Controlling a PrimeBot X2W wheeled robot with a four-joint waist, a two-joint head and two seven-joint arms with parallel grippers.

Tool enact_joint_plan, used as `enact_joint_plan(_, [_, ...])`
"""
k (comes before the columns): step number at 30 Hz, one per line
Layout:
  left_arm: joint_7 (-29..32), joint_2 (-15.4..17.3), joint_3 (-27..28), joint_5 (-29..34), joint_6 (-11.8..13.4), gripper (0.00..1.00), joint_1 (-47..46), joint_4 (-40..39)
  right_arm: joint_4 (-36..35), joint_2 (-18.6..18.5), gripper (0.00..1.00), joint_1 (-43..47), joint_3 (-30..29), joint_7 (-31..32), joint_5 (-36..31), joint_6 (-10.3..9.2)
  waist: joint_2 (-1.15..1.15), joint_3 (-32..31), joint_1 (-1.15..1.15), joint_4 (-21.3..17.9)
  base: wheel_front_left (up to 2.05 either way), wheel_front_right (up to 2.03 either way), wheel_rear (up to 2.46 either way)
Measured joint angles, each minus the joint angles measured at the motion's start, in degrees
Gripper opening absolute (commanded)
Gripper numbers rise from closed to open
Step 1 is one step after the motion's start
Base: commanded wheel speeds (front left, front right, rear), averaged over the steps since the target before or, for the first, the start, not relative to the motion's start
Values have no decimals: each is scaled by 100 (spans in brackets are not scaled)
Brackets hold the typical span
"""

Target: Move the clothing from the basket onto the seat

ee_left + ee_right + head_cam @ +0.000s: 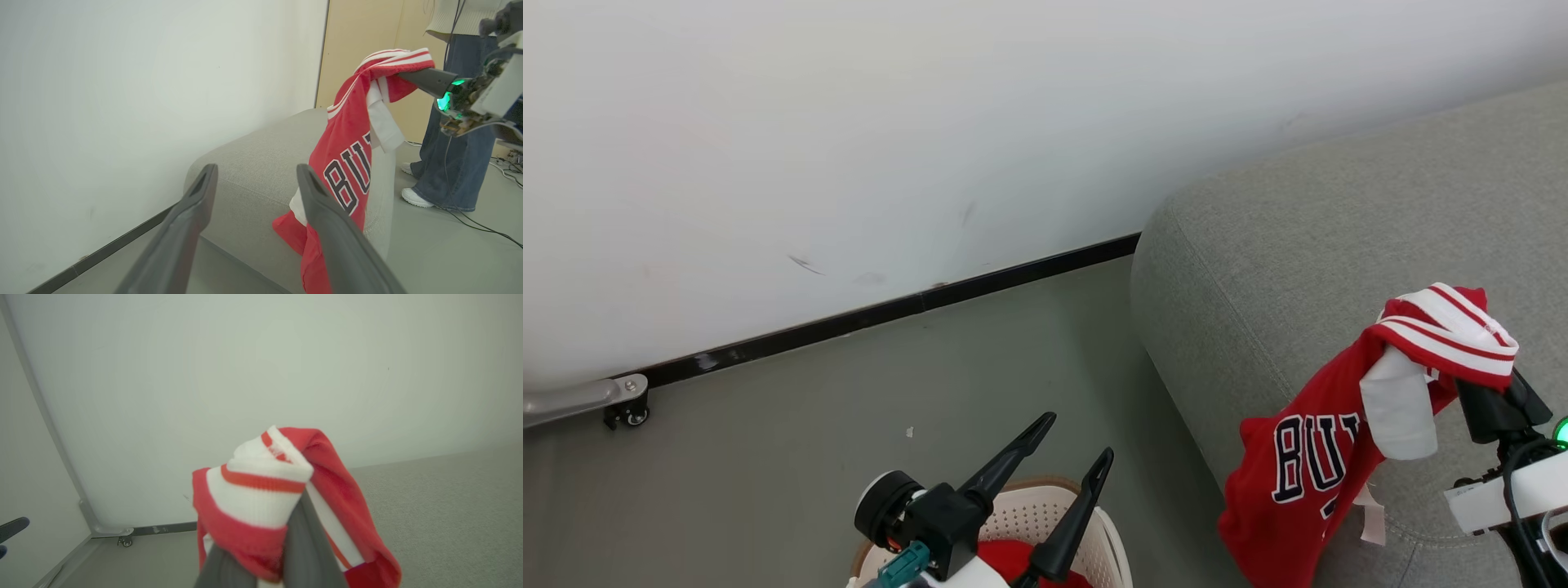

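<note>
Two red garments are being dealt with, and the scene is being read from left to right. At the lower middle of the head view the left gripper point(1076, 435) is being held above the basket point(1033, 523), its two fingers standing wide apart with nothing between them. Inside the basket a bundle of red clothing point(1013, 562) is being left for a later pass. Further right, the red jersey point(1298, 465) with dark block letters is being carried in the air by the right gripper point(1478, 400), whose fingers are being pressed together on the white-striped trim point(1454, 327) at the top of the cloth. The jersey is being hung over the front edge of the seat point(1298, 229), and its lower end appears to be brushing the grey upholstery, though firm contact cannot be told. The step in hand is being judged as the setting-down. To be done well, the cloth is best being carried further in over the seat before anything is being let go, because a release at the edge is being judged likely to let the hanging weight slide to the floor point(849, 425). The arm is then ideally being lowered until most of the fabric is being borne by the seat, and only then are the fingers being parted. At the far right of the left wrist view a person point(449, 163) is being seen standing beside the seat, so any swing is best being made short.
</note>
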Motion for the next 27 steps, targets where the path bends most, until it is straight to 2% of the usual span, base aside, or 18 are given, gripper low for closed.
enact_joint_plan(7, [0,-1,-92,77,59,100,18,-145,215,-201,0,-222,230,70,138,0,0,121,0,-52,0,0,0])
enact_joint_plan(17, [10,29,-141,303,135,100,18,-426,606,-602,0,-1895,144,382,259,0,0,372,0,88,0,0,0])
enact_joint_plan(27, [197,22,-264,426,162,100,-197,-736,1426,-1066,0,-3339,-521,790,548,0,0,721,0,252,0,0,0])
